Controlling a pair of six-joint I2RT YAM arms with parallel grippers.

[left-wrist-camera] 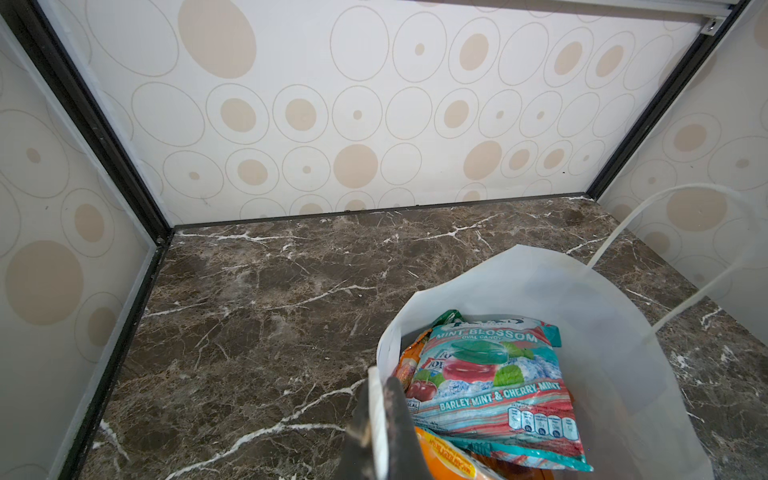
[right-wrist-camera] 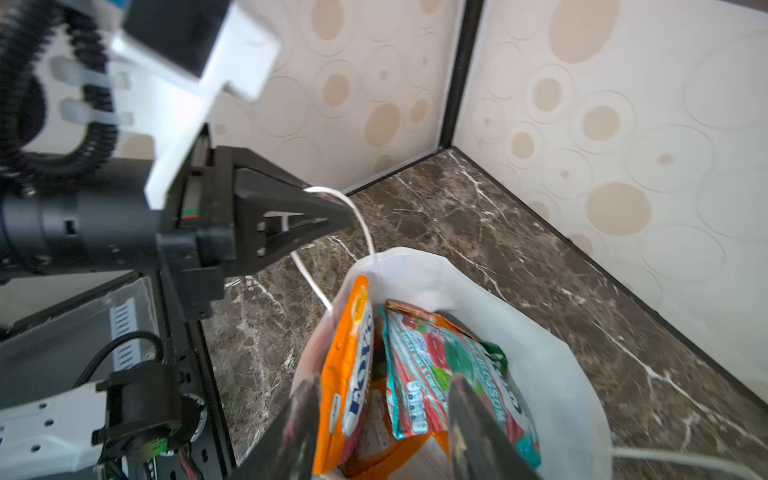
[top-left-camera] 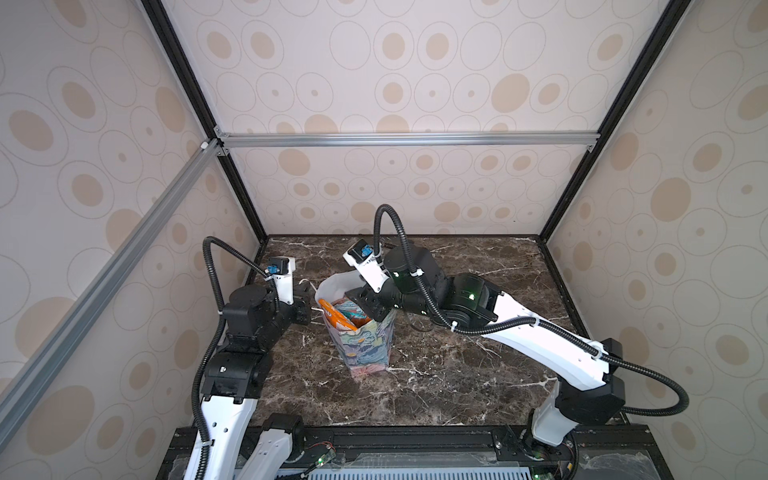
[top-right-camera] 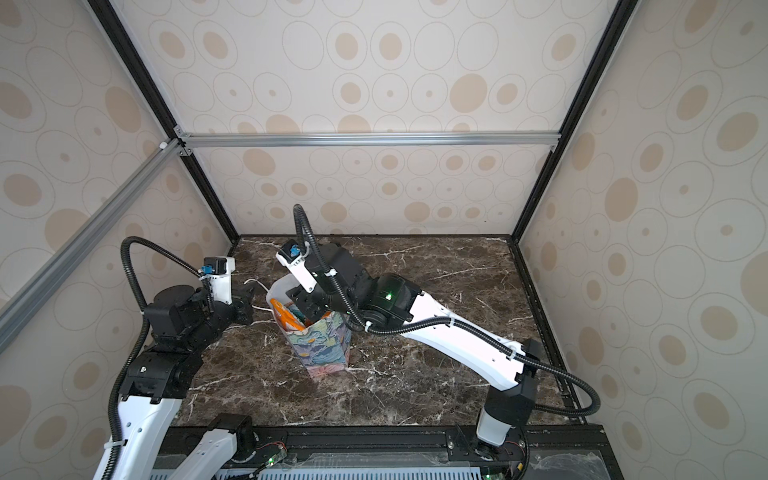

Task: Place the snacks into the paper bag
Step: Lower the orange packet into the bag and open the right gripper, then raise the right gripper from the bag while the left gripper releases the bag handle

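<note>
Right gripper [right-wrist-camera: 382, 380], low in frame, is hovering at the paper bag [right-wrist-camera: 540, 353] mouth, jaws standing apart, gripping nothing. Left gripper [right-wrist-camera: 345, 214] jaws are pinching shut on a white cord handle [right-wrist-camera: 365, 230]. Snacks [left-wrist-camera: 490, 374] are lying inside; bag is standing mid-frame on the surface [top-left-camera: 457, 374].

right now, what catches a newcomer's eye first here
The floral paper bag stands in the middle of the marble table, an orange packet and a teal mint packet showing inside. The left gripper holds it by a cord handle; the right gripper hangs open at its mouth.
</note>
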